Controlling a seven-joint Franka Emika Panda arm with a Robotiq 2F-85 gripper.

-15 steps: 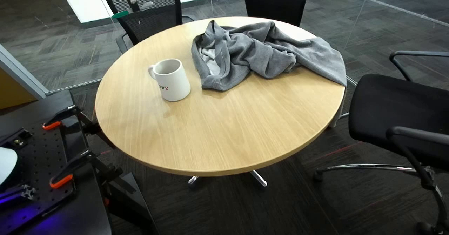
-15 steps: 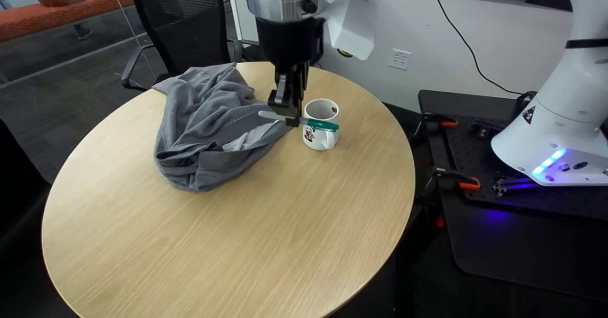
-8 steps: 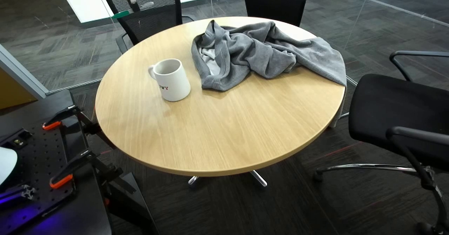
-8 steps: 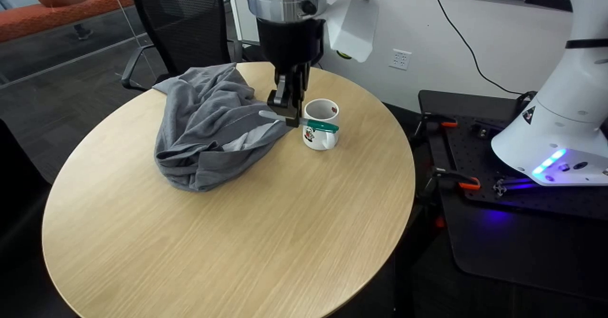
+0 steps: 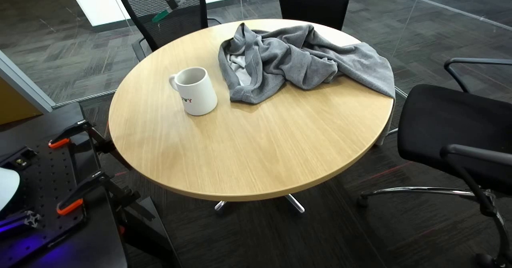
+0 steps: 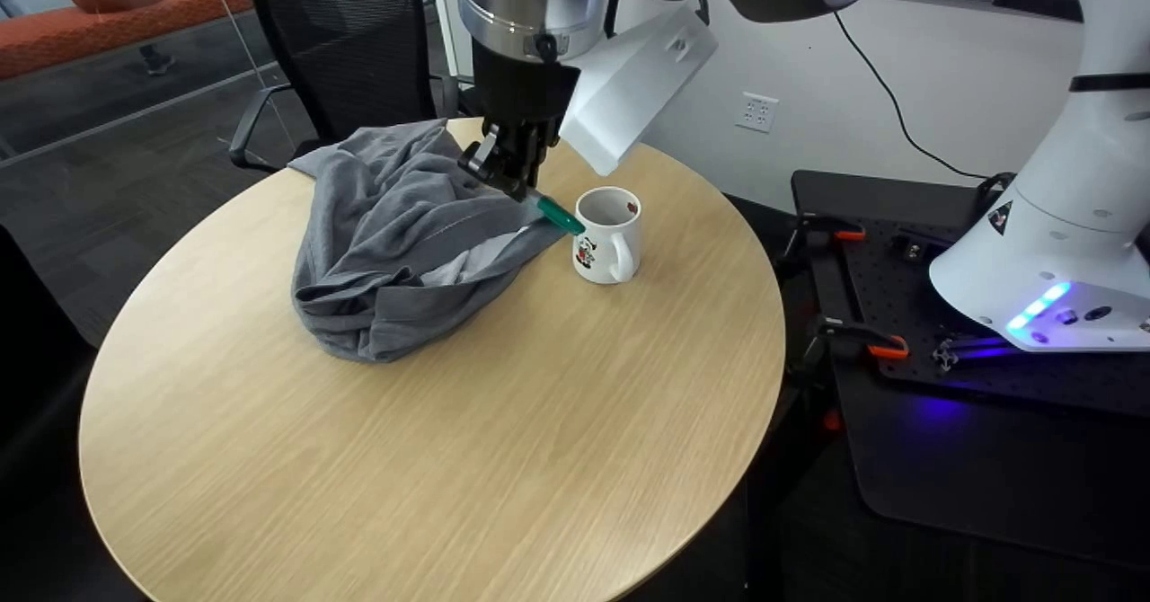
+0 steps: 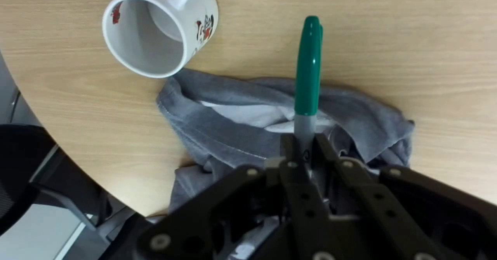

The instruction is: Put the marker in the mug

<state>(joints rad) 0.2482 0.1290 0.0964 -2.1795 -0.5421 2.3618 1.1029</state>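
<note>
The marker has a green cap and a grey body; it shows in the wrist view [image 7: 308, 70] and in both exterior views [image 5: 161, 16] [image 6: 559, 214]. My gripper [image 7: 304, 139] is shut on its grey body, with the cap sticking out past the fingertips. In an exterior view the gripper [image 6: 519, 190] is tilted and the marker slants cap-down, its cap just left of the mug's rim in the picture. The white mug [image 6: 600, 261] stands upright on the table with its opening up. It shows in the wrist view [image 7: 155, 35] at upper left, looking empty.
A crumpled grey garment [image 5: 280, 60] lies on the round wooden table [image 5: 248, 152] beside the mug, below the gripper in the wrist view. Black chairs [image 5: 452, 128] stand around the table. A black stand with orange-tipped clamps [image 6: 885, 348] is beside the table at the robot's base.
During the last half second my gripper has tilted and shifted, swinging the marker from nearly level to slanting cap-down, and it is still held. The mug and garment have not moved.
</note>
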